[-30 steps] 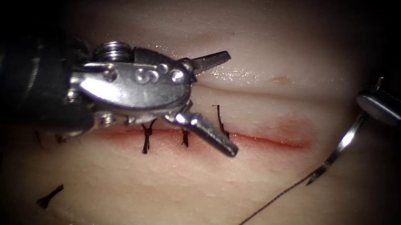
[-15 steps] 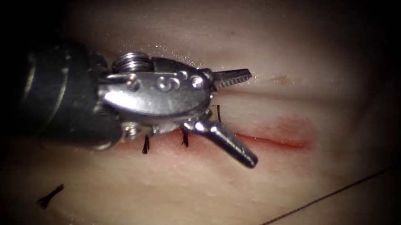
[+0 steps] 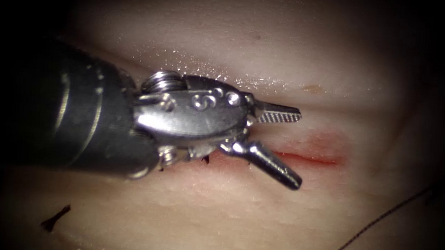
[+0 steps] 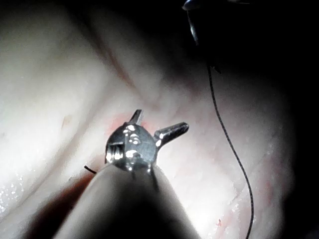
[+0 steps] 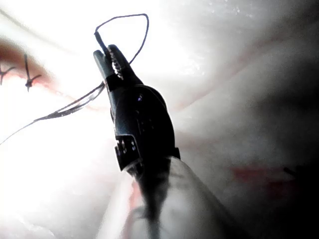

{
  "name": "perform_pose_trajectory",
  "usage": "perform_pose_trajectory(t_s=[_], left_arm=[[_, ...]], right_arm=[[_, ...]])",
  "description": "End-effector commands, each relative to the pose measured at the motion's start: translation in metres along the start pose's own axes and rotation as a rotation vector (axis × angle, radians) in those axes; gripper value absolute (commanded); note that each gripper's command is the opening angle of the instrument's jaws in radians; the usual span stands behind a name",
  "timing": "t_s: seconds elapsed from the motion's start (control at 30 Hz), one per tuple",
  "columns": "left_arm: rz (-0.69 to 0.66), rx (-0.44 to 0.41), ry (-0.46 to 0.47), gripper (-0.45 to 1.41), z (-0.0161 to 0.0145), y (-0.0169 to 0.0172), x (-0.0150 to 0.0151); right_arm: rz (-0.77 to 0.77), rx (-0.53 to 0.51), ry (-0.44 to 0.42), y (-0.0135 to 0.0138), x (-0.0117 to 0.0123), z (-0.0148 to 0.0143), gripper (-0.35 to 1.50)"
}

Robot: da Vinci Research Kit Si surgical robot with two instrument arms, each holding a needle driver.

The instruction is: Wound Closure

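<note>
We judge this to be the pause between two stitches. The left hand [image 3: 297,149] hovers right over the cut [image 3: 310,158] with its jaws spread wide and nothing between them, one jaw on the far side of the cut and the other crossing to its near side. Dark stitches [image 3: 205,159] cross the cut under this hand. Beyond its tips, the right-hand stretch of the cut lies red and unstitched.

The right hand [image 5: 110,57] is off past the right end of the cut, its jaws clamped shut. In the left wrist view, we see it holding the needle [image 4: 193,27] near one end, clear of the tissue [image 3: 226,210]. The thread [image 3: 373,227] trails from the needle's other end across the tissue on the near side of the cut, well apart from it. A short cut end of thread [image 3: 55,218] lies loose near the cut's left end.

As we read it, the next move calls for bringing the needle's point squarely to the edge of the open stretch. The left hand would need to steady that edge without snagging the finished stitches.
</note>
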Motion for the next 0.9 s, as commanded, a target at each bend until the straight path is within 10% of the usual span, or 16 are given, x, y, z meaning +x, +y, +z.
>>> perform_pose_trajectory(t_s=[0.03, 0.27, 0.67, 0.9], left_arm=[[0.009, -0.007, 0.005, 0.34, 0.0004, -0.0002, -0.0004], [-0.066, -0.036, 0.025, 0.74, -0.0002, -0.0009, -0.0007], [-0.103, -0.076, 0.042, 0.86, 0.0012, -0.0020, -0.0013], [-0.098, -0.084, 0.034, 0.88, 0.0011, -0.0024, -0.0028]], right_arm=[[0.013, 0.017, -0.012, -0.0013, -0.0006, 0.0026, -0.35], [0.026, 0.052, -0.003, -0.0022, -0.0018, 0.0065, -0.35], [0.069, 0.072, 0.001, -0.0046, -0.0036, 0.0099, -0.35], [-0.210, 0.111, 0.027, -0.0046, -0.0031, 0.0103, -0.35]])
